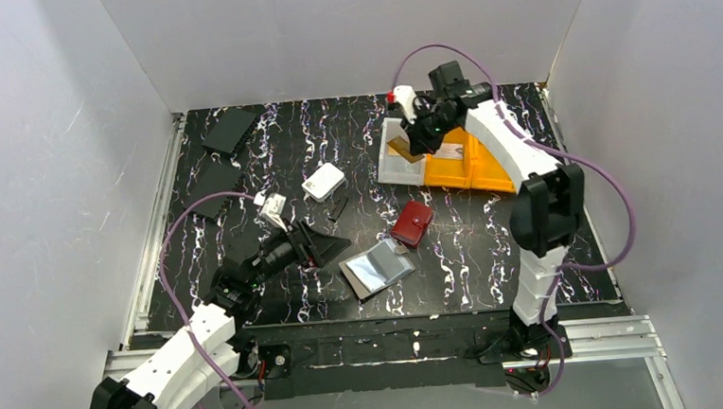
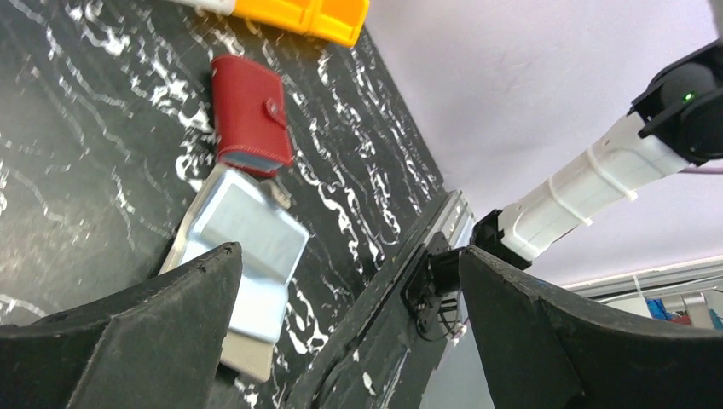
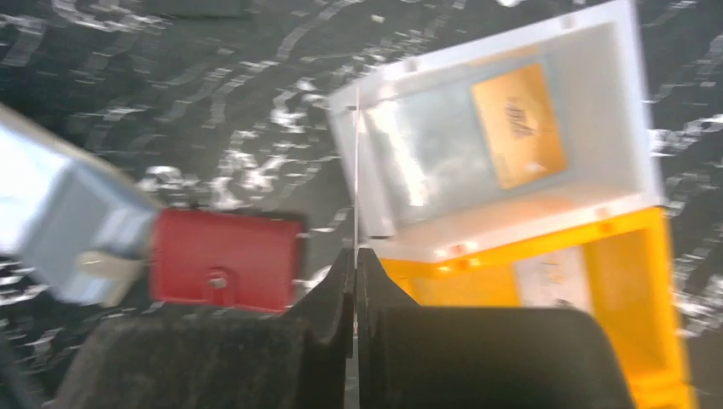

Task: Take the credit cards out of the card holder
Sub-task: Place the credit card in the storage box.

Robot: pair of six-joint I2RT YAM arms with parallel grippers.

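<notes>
Black marbled table (image 1: 493, 253); card holder (image 1: 376, 268) lies open, red wallet (image 1: 413, 223) just beside; left gripper (image 2: 348, 256) gapes wide, empty, near it; right gripper (image 3: 355, 254) pinched closed over white tray (image 3: 635, 111), a thin card held edge-on (orange and silvery credit cards (image 3: 518, 123) inside); pin holder flat, draw any card left along its slot.

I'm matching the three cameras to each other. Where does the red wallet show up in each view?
Top external: the red wallet lies right of centre on the table, up and right of the open card holder.
Left wrist: the red wallet is upper left, above the card holder.
Right wrist: the red wallet is lower left, right of the card holder.
Shared landmark: the card holder, right beside the wallet in all three.
</notes>
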